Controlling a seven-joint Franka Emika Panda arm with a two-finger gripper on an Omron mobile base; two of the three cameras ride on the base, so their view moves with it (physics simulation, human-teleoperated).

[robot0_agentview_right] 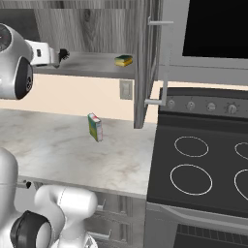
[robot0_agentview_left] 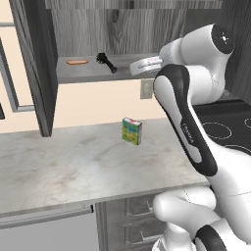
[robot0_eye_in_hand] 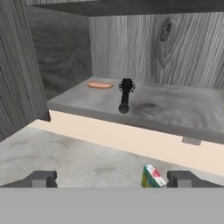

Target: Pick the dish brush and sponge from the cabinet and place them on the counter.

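The fingers [robot0_eye_in_hand: 112, 178] stand wide apart with nothing between them, raised in front of the open cabinet [robot0_agentview_left: 32, 73] and aimed at its shelf [robot0_eye_in_hand: 175, 111]; each dark fingertip [robot0_eye_in_hand: 43, 178] shows low in the hand view, one to either side. Straight ahead of them, the dish brush [robot0_eye_in_hand: 125, 94] lies on the shelf with its handle end close to the shelf's front edge and its bristly head pointing toward the back wall. From the left base view the brush [robot0_agentview_left: 106, 62] sits near the middle of the shelf's front edge, just ahead of the white hand. A flat orange oval thing [robot0_eye_in_hand: 100, 85] lies on the shelf beside the brush head, nearer the shelf's left end and apart from it. The sponge [robot0_agentview_right: 124, 60] rests at the shelf's right end, close to the front edge, green on top and yellow beneath, well apart from the brush [robot0_agentview_right: 63, 53]. Below the shelf, a multicoloured green-yellow box [robot0_agentview_left: 132, 130] stands upright on the surface [robot0_agentview_left: 73, 171], toward its back edge. To the right of the surface's right edge sits the black stovetop [robot0_agentview_right: 203, 164] with white ring marks
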